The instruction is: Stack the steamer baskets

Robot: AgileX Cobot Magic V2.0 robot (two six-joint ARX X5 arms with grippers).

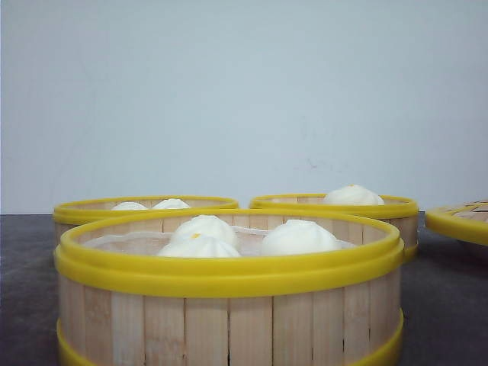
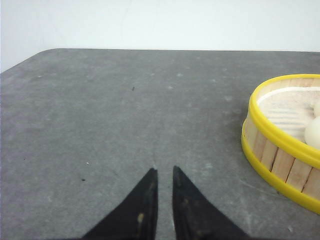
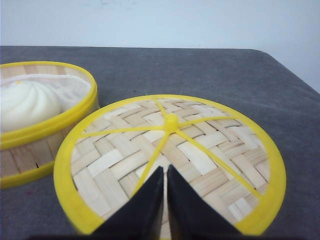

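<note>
Both tools, left (image 2: 163, 172) and right (image 3: 165, 170), are narrowed and empty; three steamer baskets (image 1: 229, 282) sit apart on the counter (image 2: 100, 115), unstacked, beyond them.

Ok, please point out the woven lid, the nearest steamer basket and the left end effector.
woven lid (image 3: 171, 123): right wrist view, centre knob.
nearest steamer basket (image 1: 229, 274): front view, top rim.
left end effector (image 2: 164, 175): left wrist view, between fingertips.

Steamer baskets (image 1: 229, 305) of pale wooden slats, glossy yellow plastic rims, woven bamboo lid (image 3: 170, 160), matt grey table (image 2: 125, 110)
</note>
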